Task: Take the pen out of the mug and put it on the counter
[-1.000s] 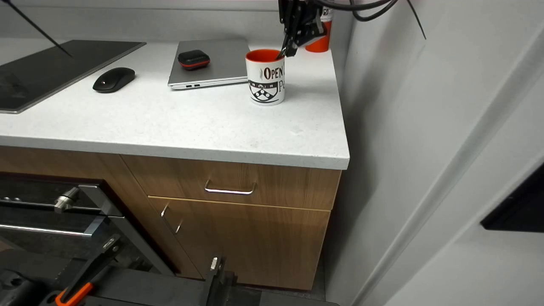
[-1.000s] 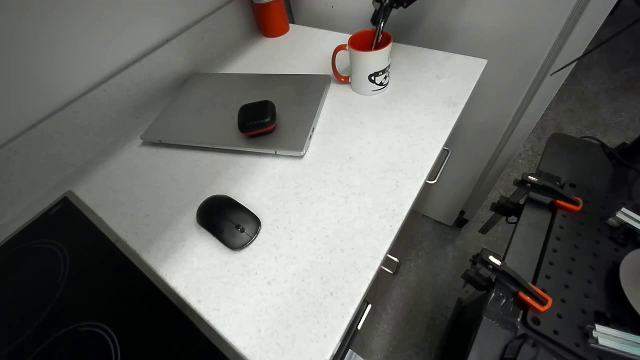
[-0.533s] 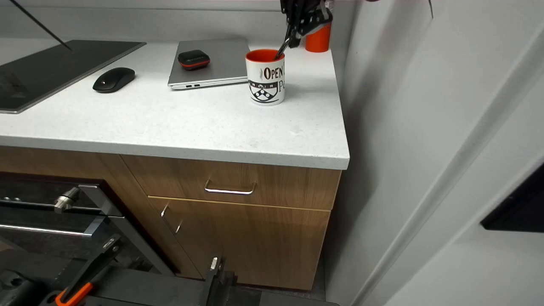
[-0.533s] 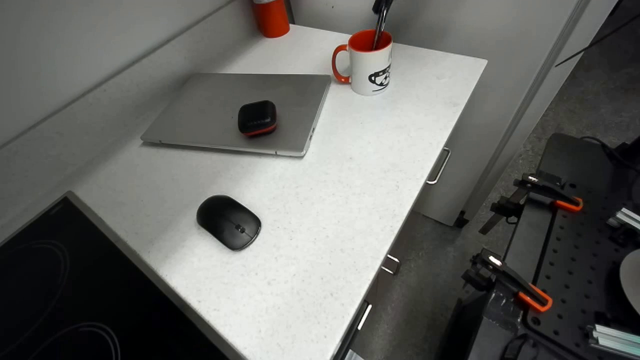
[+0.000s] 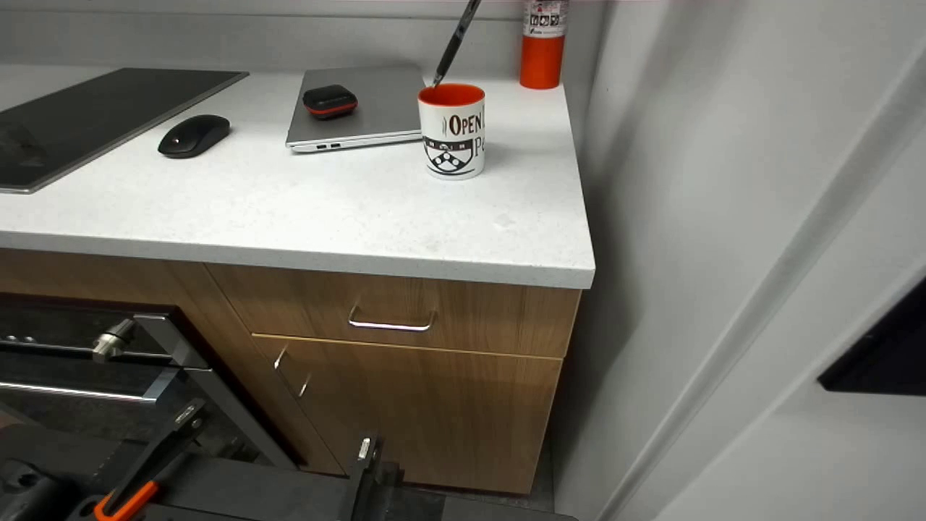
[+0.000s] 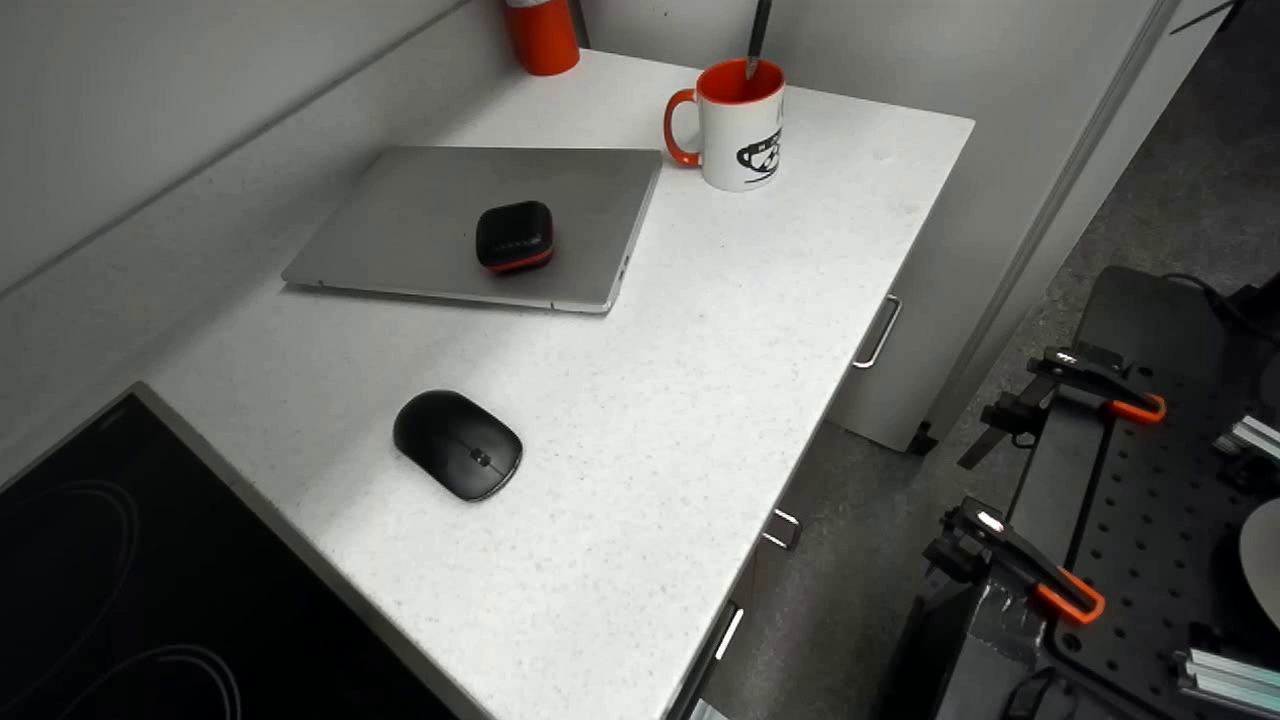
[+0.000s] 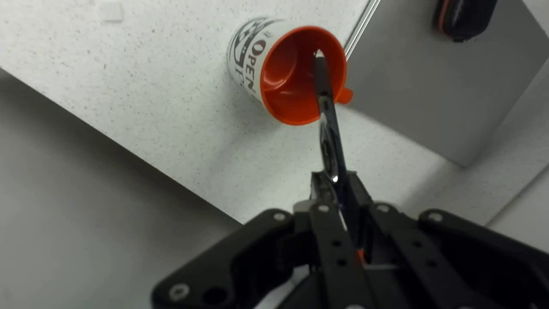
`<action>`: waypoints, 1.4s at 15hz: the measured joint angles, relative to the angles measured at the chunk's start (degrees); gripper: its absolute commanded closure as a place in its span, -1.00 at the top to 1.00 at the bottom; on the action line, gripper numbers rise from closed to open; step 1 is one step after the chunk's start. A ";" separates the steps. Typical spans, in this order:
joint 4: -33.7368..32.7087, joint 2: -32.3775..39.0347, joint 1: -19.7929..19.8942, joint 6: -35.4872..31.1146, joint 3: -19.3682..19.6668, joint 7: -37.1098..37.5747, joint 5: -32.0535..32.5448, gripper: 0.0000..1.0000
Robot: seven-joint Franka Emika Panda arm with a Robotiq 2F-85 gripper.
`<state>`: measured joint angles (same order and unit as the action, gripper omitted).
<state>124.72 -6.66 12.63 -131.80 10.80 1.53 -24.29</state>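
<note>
The thin dark pen [image 7: 328, 120] is between the fingers of my gripper [image 7: 336, 178], which is shut on it in the wrist view. The pen slants with its tip down at the mug's mouth; it also shows in both exterior views [image 5: 456, 45] [image 6: 760, 32]. Whether the tip is just inside or just above the rim I cannot tell. The white mug [image 5: 452, 137] with red inside stands upright on the white counter [image 5: 325, 202]. The mug also shows in an exterior view [image 6: 738, 140] and in the wrist view [image 7: 253, 56]. The gripper is out of frame in both exterior views.
A grey laptop [image 6: 420, 220] lies beside the mug with a small black case [image 6: 515, 238] on it. A black mouse [image 6: 457, 445] and a black cooktop [image 6: 120, 560] are farther along. A red cylinder [image 5: 541, 61] stands behind. A wall [image 5: 687, 217] borders the counter's end.
The gripper has risen out of both exterior views with the pen. The pen has been drawn up from deep in the mug until its tip is at the mouth. The mug has not moved.
</note>
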 measured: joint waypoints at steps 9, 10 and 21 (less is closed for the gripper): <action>4.17 -3.64 -2.23 17.73 -1.44 -1.81 3.64 -1.00; 4.31 -2.89 -2.81 17.72 -1.88 -1.77 3.64 -1.00; -5.38 16.87 -8.68 11.61 -7.70 3.89 9.36 -1.00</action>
<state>119.35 10.21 3.95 -120.19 3.10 5.42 -14.93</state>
